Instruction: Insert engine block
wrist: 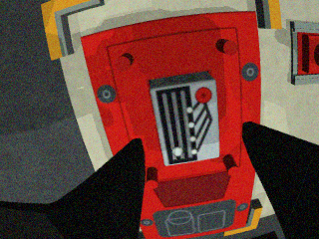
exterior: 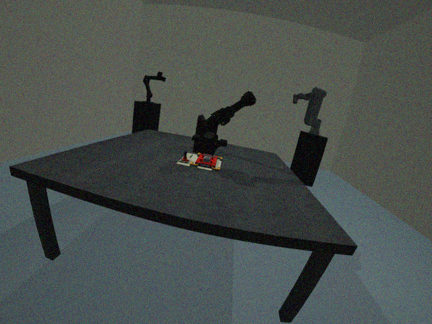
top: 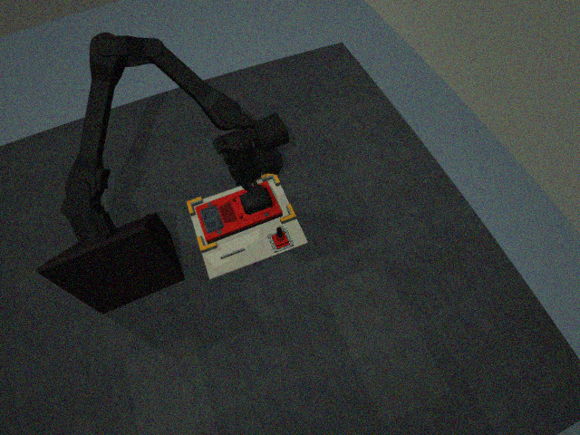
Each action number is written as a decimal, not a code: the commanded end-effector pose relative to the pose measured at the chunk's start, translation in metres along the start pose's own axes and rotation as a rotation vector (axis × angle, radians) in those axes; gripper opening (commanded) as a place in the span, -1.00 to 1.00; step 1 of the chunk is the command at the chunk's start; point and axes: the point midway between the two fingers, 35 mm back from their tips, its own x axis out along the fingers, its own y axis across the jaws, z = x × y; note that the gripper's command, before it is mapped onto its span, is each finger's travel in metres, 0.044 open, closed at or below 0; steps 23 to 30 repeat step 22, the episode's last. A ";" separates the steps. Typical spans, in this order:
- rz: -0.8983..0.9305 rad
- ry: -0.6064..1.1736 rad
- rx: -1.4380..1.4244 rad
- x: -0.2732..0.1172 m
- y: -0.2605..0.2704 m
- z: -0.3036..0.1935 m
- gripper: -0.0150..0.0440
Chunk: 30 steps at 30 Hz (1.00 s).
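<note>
Where the engine block (wrist: pixel 182 118) sits, it is down inside the opening of the red car body (wrist: pixel 136 67), a flat grey rectangular plate with dark ribbed slats, a row of pale dots and one red round cap. Red surface frames it on all sides. That body is a smooth moulded shell with round grey bolt heads, lying on a cream board (top: pixel 255 250) marked by orange corner brackets. My gripper (wrist: pixel 193 138) hangs above, its two dark fingers spread apart either side of the block, touching nothing and holding nothing.
</note>
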 end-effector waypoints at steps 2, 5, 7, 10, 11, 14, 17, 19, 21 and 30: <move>0.003 0.000 -0.004 -0.001 0.001 0.000 -0.07; 0.003 0.000 -0.004 -0.001 0.001 0.000 -0.33; 0.003 0.000 -0.004 -0.001 0.001 0.000 -0.49; 0.003 0.000 -0.004 -0.001 0.001 0.000 -0.49; 0.003 0.000 -0.004 -0.001 0.001 0.000 -0.49; 0.003 0.000 -0.004 -0.001 0.001 0.000 -0.49; 0.003 0.000 -0.004 -0.001 0.001 0.000 -0.49; 0.003 0.000 -0.004 0.000 0.001 0.000 -0.49; 0.003 0.000 -0.004 -0.001 0.001 0.000 -0.49; 0.003 0.000 -0.004 -0.001 0.001 0.000 -0.49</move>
